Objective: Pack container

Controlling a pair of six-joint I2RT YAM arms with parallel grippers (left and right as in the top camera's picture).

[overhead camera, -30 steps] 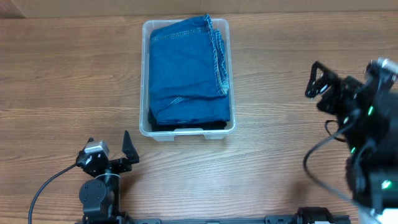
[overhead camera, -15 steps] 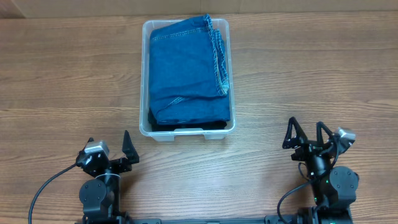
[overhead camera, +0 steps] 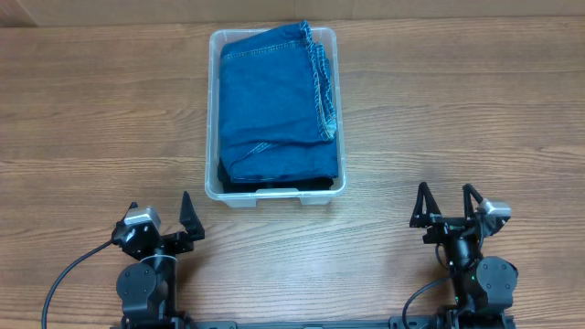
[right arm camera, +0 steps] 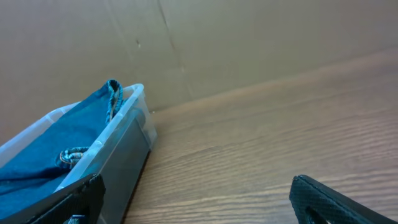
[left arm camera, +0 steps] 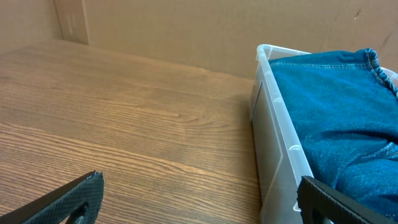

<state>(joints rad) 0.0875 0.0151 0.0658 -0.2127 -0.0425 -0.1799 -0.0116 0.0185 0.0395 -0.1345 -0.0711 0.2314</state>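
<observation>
Crowding the container (overhead camera: 212, 110) rim, jeans (overhead camera: 274, 100) sit amid open table (overhead camera: 91, 110).

The overhead view is being lit brightly and evenly from above, with only thin, soft shadows being cast on the table (overhead camera: 91, 110) beside the container (overhead camera: 212, 110), and detail is being kept sharp across the frame. The left wrist view is being shown bright, its upper background slightly soft. The right wrist view is being rendered dimmer and greyer, the container's near wall being left in shade and the black fingers (right arm camera: 348, 202) in the lower corners being reduced to dark shapes.
</observation>
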